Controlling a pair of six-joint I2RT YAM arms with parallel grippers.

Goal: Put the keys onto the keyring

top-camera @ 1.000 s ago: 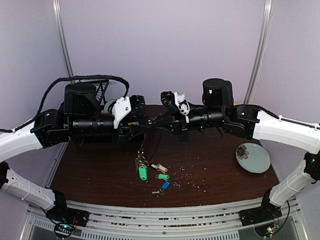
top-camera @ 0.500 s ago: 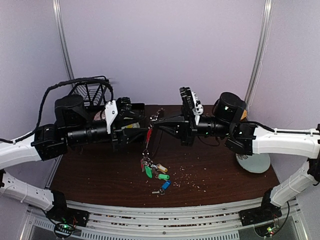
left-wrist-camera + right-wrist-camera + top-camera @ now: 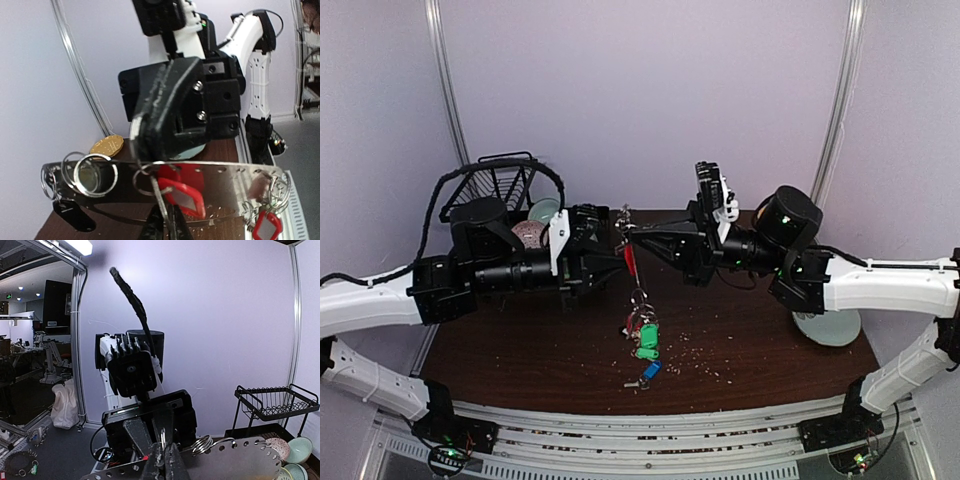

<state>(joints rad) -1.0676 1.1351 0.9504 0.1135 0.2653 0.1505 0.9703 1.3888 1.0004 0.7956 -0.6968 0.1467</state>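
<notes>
Mid-frame above the table, the left gripper [image 3: 616, 255] and right gripper [image 3: 638, 240] meet, the right clamped on the keyring [image 3: 630, 252], the left on a red-tagged key; tagged keys [image 3: 642, 335] dangle below; threading seems underway; next needs careful alignment.

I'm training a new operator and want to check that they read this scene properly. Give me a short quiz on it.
1. True or false: the black wire dish rack stands at the back left of the dark brown wooden table.
2. In the bunch of small silvery keys hanging between the two arms, which oblong plastic tag is highest? A red, B blue, C yellow.
3. Fill in: the small silvery key with the blue plastic tag lies on the ____.

Key: 1 true; 2 A; 3 table.
</notes>
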